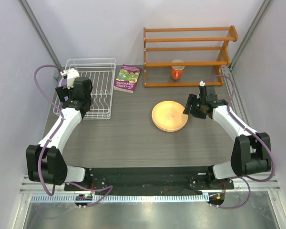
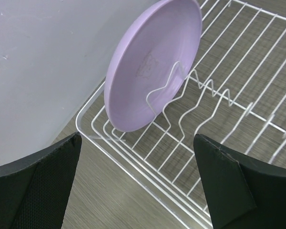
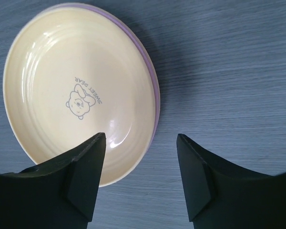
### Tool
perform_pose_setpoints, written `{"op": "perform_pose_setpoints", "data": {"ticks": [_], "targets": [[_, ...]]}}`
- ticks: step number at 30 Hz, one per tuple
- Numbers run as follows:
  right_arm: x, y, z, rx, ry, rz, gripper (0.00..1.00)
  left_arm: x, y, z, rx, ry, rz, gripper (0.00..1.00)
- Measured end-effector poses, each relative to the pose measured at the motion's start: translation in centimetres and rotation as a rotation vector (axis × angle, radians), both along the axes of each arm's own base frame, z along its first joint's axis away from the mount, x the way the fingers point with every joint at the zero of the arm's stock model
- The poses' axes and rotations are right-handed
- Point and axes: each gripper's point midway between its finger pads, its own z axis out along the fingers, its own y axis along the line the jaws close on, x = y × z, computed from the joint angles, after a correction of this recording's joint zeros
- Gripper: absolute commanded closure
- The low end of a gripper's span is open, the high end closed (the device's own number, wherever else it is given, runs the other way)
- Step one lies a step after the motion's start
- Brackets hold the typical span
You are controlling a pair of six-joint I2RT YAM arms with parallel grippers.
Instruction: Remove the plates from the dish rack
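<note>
Lavender plate [image 2: 148, 67] behind wire divider [image 2: 181, 78] in dish rack [image 1: 103, 81], book [image 1: 127, 78] alongside

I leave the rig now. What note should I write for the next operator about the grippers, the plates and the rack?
Left gripper: open, above the dish rack, nothing held.
Right gripper: open, at the edge of the yellow plate, nothing held.
Done: yellow plate lies on the table, on top of a lavender-rimmed plate.
To do: one lavender plate stands in the rack.
</note>
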Motion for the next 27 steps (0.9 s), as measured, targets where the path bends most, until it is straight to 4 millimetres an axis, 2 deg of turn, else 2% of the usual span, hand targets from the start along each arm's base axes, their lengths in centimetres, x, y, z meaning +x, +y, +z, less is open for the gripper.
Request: {"op": "perform_pose_setpoints", "data": {"ticks": [6,9,18,22,27], "targets": [[0.3,-0.8,3.2,-0.027,-0.109,-0.028,0.28,1.0,2.0,-1.6,0.041,0.034,0.067,0.00],[0.4,-1.0,3.6,-0.032,-0.124,-0.034,0.27,1.7,3.0,-1.8,0.088,0.050,0.113,0.00],[0.4,-1.1,1.9,-0.050,-0.080,-0.027,0.27,3.8,4.7,-1.1,0.174,0.051,0.205,0.01],[0.3,-1.2,1.0,-0.059,-0.055,-0.019,0.27,4.6,5.8,-1.6,0.180,0.070,0.237,0.01],[0.4,-1.2,0.8,-0.059,-0.052,-0.015,0.27,5.2,7.1,-2.9,0.153,0.100,0.252,0.02]]}}
